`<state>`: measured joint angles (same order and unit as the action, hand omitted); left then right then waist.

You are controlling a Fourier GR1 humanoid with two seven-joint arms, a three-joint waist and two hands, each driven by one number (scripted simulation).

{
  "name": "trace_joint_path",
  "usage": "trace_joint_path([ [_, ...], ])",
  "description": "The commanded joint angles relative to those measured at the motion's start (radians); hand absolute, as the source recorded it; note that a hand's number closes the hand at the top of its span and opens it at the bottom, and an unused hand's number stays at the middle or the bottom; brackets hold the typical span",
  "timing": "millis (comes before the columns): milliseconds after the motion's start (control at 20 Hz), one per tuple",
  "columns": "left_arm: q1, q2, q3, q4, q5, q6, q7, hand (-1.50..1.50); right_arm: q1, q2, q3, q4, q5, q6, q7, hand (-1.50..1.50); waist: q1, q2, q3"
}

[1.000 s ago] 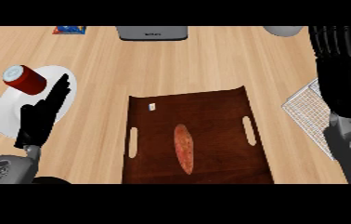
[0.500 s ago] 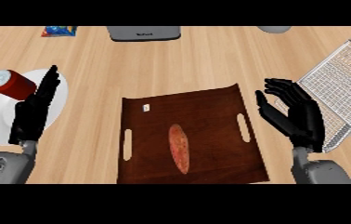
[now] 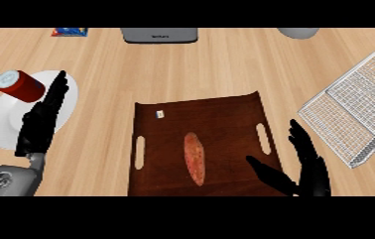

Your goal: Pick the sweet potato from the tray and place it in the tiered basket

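A long reddish sweet potato [image 3: 194, 158] lies lengthwise near the middle of the dark brown wooden tray [image 3: 212, 116]. My right hand [image 3: 306, 166] is open at the tray's lower right corner, fingers straight and thumb spread toward the potato, a short way to its right and not touching it. My left hand [image 3: 42, 117] rests open at the far left, fingers pointing up over a white plate. The white wire tiered basket [image 3: 343, 116] lies at the right edge, partly cut off.
A white plate [image 3: 18, 129] at the left carries a red can [image 3: 23, 85]. A small white tag [image 3: 159, 114] lies on the tray's upper left. A grey appliance [image 3: 159, 34], a blue packet [image 3: 70, 32] and a grey bowl [image 3: 298, 32] line the far edge.
My right hand has come down from the upper right to the tray's lower right corner, nearer the sweet potato. The view has shifted slightly. The left hand has stayed put.
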<state>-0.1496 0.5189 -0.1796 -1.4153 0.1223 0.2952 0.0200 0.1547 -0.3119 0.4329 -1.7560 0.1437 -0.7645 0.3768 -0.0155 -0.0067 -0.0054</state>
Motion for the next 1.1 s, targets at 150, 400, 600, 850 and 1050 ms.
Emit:
trace_joint_path([
  [150,-0.054,-0.025,-0.025,-0.009,-0.033,0.018,0.033,0.0,-0.093,-0.21,0.138,-0.134,0.134,0.254,0.422,-1.5,0.025,0.007,-0.003],
  [400,-0.05,-0.026,-0.012,0.033,-0.034,0.0,-0.013,0.0,-0.316,-0.235,0.133,-0.234,0.145,0.44,0.804,-1.5,0.043,0.01,-0.003],
  [600,-0.083,-0.044,-0.017,0.015,-0.05,0.02,0.05,0.0,-0.472,-0.092,0.18,-0.192,0.209,0.478,1.042,-1.5,0.033,0.005,0.001],
  [850,-0.058,-0.055,-0.021,0.029,-0.057,0.01,0.032,0.0,-0.572,0.025,0.157,-0.041,0.166,0.537,1.107,-1.5,0.035,0.009,0.002],
  [1050,-0.027,-0.057,-0.011,0.001,-0.053,0.01,0.026,0.0,-0.543,0.044,0.153,-0.009,0.142,0.587,1.11,-1.5,0.024,0.002,0.003],
])
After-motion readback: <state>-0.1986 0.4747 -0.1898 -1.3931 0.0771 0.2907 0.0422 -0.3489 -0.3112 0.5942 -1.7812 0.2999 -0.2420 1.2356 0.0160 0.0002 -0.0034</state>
